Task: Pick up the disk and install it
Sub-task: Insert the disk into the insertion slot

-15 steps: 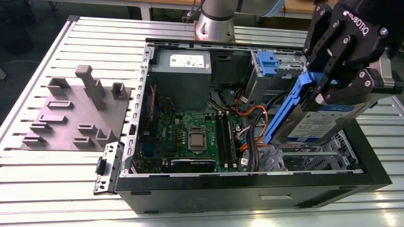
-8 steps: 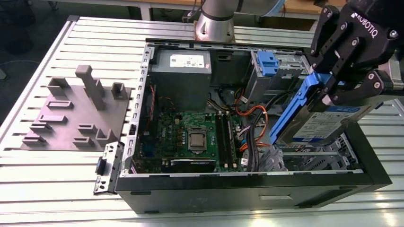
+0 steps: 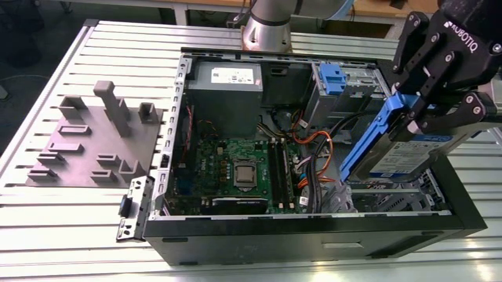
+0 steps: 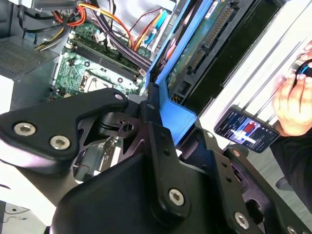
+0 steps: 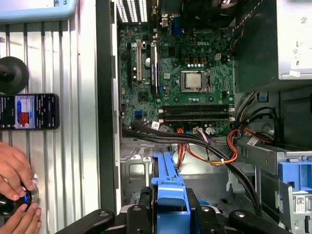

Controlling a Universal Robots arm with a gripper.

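My gripper [image 3: 417, 115] is shut on the disk [image 3: 401, 156], a silver drive with a white-and-blue label in a blue carrier frame. It hangs tilted over the exterior view's right end of the open computer case [image 3: 314, 230], above the drive bay area there. In the second wrist view, the gripper [image 4: 158, 114] clamps the blue frame, and the disk [image 4: 204, 44] shows its green circuit board side. The first wrist view has the disk's blue carrier [image 5: 168, 183] sticking out between the jaws toward the case interior.
Inside the case lie the motherboard [image 3: 235, 170], a grey power supply [image 3: 226, 82], a blue latch [image 3: 332, 79] and orange and black cables [image 5: 209, 146]. A grey fixture block [image 3: 94, 141] stands at the exterior view's left. A person's hands [image 5: 14, 170] and a phone [image 5: 29, 111] rest beside the case.
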